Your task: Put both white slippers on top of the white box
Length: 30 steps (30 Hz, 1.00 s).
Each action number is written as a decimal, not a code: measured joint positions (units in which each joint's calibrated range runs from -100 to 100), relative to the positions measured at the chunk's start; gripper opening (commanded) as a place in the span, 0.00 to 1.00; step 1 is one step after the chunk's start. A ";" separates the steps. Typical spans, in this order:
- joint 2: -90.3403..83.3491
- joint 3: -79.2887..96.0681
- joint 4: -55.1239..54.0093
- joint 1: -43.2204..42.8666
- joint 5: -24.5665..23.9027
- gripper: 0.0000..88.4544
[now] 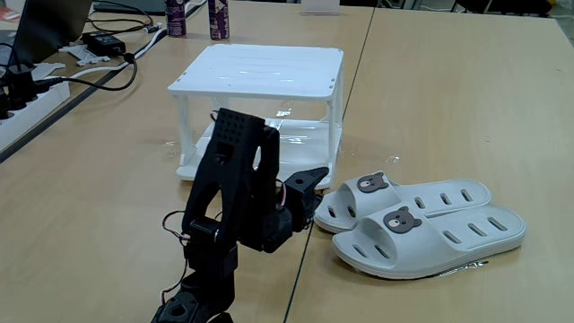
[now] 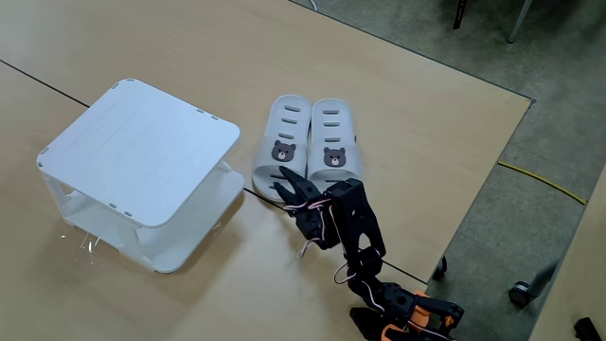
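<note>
Two white slippers with brown bear badges lie side by side on the wooden table, toes toward the arm: one (image 1: 408, 199) (image 2: 285, 140) nearer the box, the other (image 1: 430, 238) (image 2: 331, 142) beside it. The white box (image 1: 260, 70) (image 2: 140, 150), a two-tier rack, stands upright with nothing on its top. My black gripper (image 1: 316, 190) (image 2: 284, 187) hovers low just in front of the toe of the slipper nearer the box. Its jaws look slightly open and hold nothing.
Two dark bottles (image 1: 218, 18), a power strip (image 1: 22, 103) and cables (image 1: 108, 67) sit at the far left of the table in a fixed view. The seam between two tables runs close to the slippers and the arm base (image 2: 407, 313).
</note>
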 measured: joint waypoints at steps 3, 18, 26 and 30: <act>5.28 -9.07 0.00 0.15 0.00 0.26; 19.30 -36.30 8.41 5.24 0.00 0.26; 19.30 -44.83 19.91 8.76 0.00 0.26; 19.30 -45.28 22.58 9.74 0.00 0.26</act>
